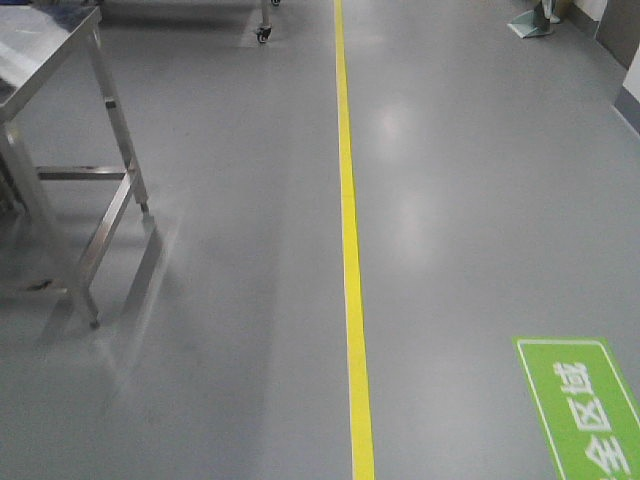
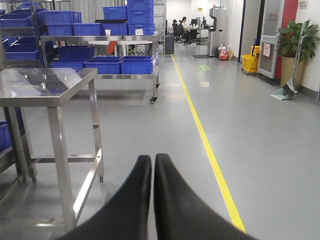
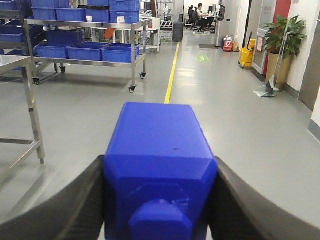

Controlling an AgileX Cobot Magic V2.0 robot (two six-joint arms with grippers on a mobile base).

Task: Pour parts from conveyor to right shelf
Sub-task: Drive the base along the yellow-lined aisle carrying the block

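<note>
We've got the part, a small bright-blue plastic block (image 3: 160, 150), clamped between our right fingers (image 3: 75, 205). Its knob (image 3: 159, 220) faces the wrist camera and its long axis runs straight ahead. Our left fingers (image 2: 135, 200) are pressed together, holding nothing. One steel rack (image 3: 85, 61) of blue bins (image 3: 120, 52) in sight sits well ahead, off to the left.
</note>
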